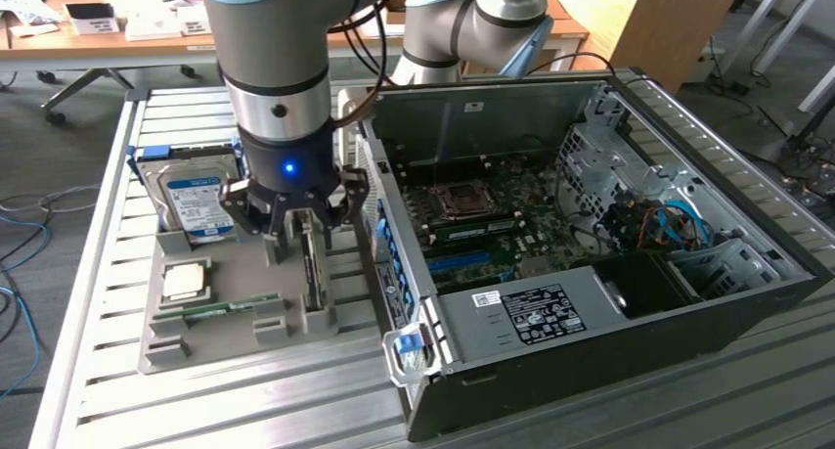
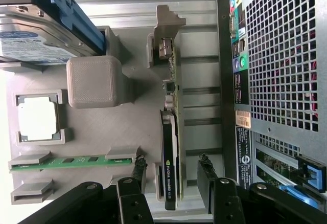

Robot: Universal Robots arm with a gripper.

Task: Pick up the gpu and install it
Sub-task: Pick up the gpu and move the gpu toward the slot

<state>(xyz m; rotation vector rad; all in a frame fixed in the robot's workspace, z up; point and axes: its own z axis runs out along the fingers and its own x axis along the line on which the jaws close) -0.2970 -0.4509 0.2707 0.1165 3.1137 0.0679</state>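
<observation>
Gpu (image 2: 170, 157): thin dark card on edge

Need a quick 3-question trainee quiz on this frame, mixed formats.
1. True or false: the tool is shut on the gpu.
2. What lies nearest the memory stick in the grey tray? A) processor B) hard drive C) computer case
3. Fill in: the gpu stands on its ____ in the tray.
Key: 1 false, the tool is open astride it; 2 A; 3 edge.
</observation>
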